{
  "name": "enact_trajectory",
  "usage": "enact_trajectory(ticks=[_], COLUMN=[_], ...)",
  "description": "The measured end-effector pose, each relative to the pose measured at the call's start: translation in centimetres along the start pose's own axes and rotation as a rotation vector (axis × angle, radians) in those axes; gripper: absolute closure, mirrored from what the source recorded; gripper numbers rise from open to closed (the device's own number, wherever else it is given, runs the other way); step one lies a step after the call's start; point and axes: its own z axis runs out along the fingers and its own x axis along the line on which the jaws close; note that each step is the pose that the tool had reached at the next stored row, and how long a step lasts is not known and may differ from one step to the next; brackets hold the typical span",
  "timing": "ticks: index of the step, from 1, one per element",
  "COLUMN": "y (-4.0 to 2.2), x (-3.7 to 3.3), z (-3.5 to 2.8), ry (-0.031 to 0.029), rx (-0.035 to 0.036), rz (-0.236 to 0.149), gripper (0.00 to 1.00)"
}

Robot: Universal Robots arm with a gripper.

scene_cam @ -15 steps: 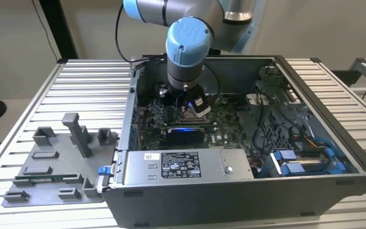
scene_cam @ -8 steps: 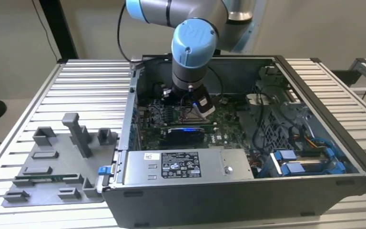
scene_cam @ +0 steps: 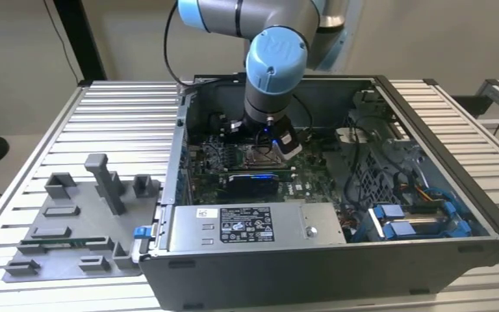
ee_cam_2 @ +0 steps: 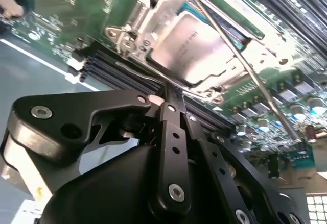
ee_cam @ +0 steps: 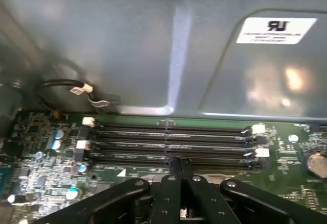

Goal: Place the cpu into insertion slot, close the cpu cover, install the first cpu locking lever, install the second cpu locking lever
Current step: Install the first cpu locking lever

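Gripper (ee_cam_2: 172, 90) was closed tight. Second wrist view showed cpu (ee_cam_2: 196, 48) seated inside cpu cover (ee_cam_2: 140, 27) frame just beyond it, lever rod (ee_cam_2: 245, 65) crossing above; first wrist view showed memory slots (ee_cam: 168, 142) instead.

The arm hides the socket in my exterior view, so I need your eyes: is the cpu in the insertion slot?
Observer: Yes, the second wrist view shows the cpu seated there.
Operator: Cover down?
Observer: The cpu cover lies flat around the chip.
Operator: And the fingers?
Observer: In both wrist views the fingers are shut together with nothing between them; the second shows the tips beside the cover's edge.
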Motion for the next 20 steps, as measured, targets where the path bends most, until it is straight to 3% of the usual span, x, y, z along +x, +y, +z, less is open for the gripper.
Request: enact_trajectory(ticks=[6, 15, 20], y=[0.05, 0.14, 0.16], x=[0.40, 2.94, 3.43], z=[-0.05, -0.18, -0.19], ry=[0.0000, 0.0001, 0.0003], rx=[-0.0064, -0.0054, -0.0054], rz=[0.000, 0.000, 0.000], gripper=[1.00, 1.00, 1.00])
